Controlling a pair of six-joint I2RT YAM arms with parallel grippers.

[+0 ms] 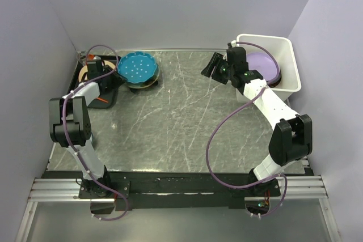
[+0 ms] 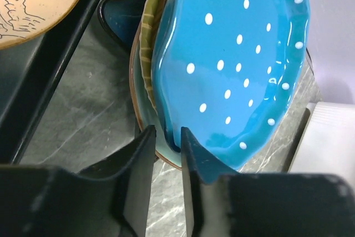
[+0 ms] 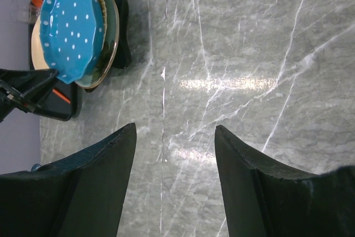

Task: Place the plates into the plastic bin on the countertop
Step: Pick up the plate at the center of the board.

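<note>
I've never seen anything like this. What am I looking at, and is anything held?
These are two robot arms. One picture looks down from above; the other two come from wrist cameras, so the black prongs are each arm's fingers. On the dark grey veined countertop sit a stack of plates, topped by a scalloped teal plate with white dots, and a deep white plastic bin holding a lavender plate. The left gripper straddles the teal plate's rim; whether it grips is unclear. The right gripper is open, empty.
</note>
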